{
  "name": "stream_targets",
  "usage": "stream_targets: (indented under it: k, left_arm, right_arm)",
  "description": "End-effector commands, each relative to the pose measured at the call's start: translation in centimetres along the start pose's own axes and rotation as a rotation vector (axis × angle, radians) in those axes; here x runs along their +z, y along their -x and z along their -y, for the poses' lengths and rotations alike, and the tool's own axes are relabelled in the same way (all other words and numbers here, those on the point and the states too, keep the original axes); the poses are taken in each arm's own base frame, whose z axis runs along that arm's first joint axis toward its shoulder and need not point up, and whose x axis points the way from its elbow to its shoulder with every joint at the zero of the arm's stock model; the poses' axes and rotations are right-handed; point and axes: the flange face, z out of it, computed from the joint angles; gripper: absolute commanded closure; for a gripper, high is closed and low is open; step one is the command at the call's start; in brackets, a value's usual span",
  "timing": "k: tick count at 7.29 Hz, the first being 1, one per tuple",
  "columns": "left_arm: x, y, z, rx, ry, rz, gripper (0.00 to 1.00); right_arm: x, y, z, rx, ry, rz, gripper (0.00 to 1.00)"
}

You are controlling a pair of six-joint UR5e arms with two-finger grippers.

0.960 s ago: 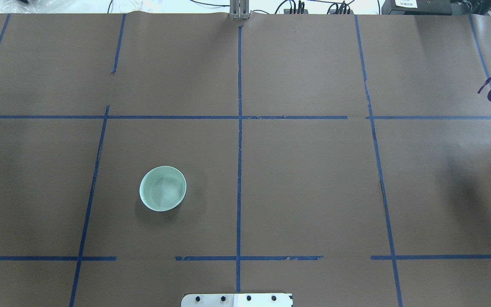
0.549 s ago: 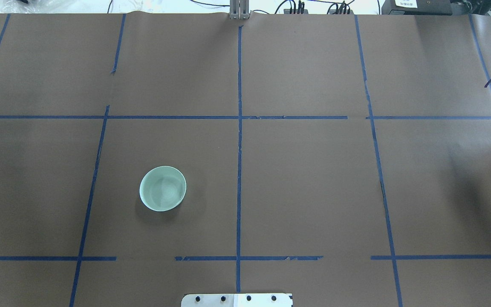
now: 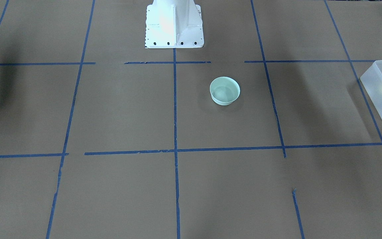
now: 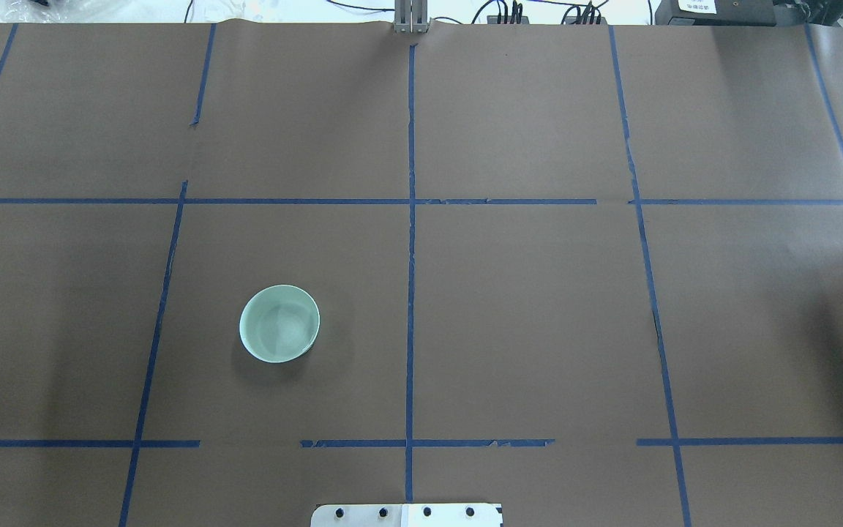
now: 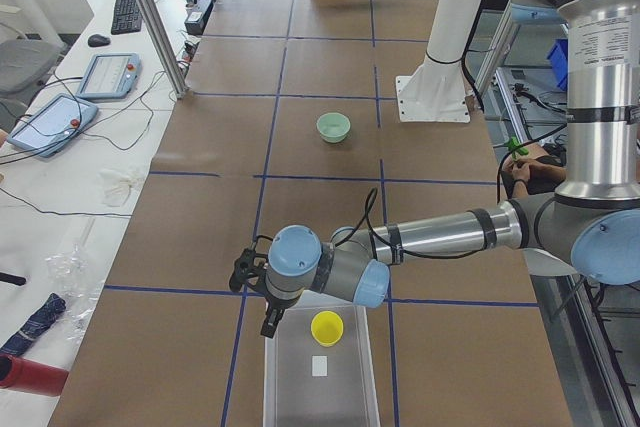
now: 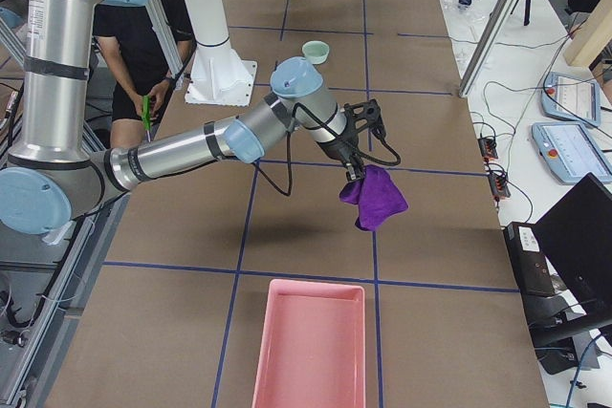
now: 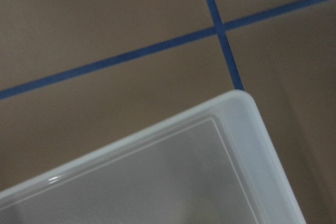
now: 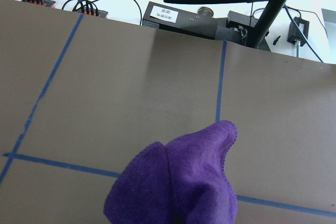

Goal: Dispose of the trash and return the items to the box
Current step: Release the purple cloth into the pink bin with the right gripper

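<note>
Robotics lab with a taped-off bench

2 silver arms (image 5: pixel 440 237) with blue joint caps reach over a bench (image 4: pixel 538 307) papered brown and gridded with blue tape (image 4: pixel 410 293). A white pedestal (image 3: pixel 173 23) is bolted down at the top centre of the front view. At the upper left of the left-end view lie 2 teach pendants (image 5: pixel 108 75) and a keyboard (image 5: pixel 126 10). A monitor (image 6: pixel 583 226) stands at the lower right of the right-end view.

No writing can be read anywhere. A white label (image 8: pixel 164 11) on a black device (image 8: pixel 195 23) carries some print, but it is too small and blurred to make out.
</note>
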Motion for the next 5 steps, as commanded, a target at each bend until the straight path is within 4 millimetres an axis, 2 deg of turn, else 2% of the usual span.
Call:
stream_targets:
  k: [1, 2, 3, 4, 5]
  left_arm:
    - [-6.9, -6.2, 4.0, -0.194, -0.103, -0.004, 0.00]
    - [-8.6, -8.4, 5.2, -0.267, -0.138, -0.021, 0.00]
    - [-9.2, -10.0, 5.8, -0.299, -0.149, -0.036, 0.00]
    - [-9.1, -12.7, 7.1, -0.321, -0.147, -0.065, 0.00]
    - [-7.6, -16.2, 8.8, -0.347, -0.119, -0.098, 0.00]
  right_arm:
    - [1.5, -6.0, -3.4, -0.091, 0.063, -0.070, 1.00]
    - [2.5, -10.3, -5.7, -0.124, 0.105, -0.097, 1.00]
    - [3.1, -14.7, -8.2, -0.162, 0.142, -0.113, 1.00]
    - [4.0, -18.5, -11.0, -0.151, 0.184, -0.119, 1.00]
    - [5.7, -21.0, -13.8, -0.117, 0.232, -0.110, 1.00]
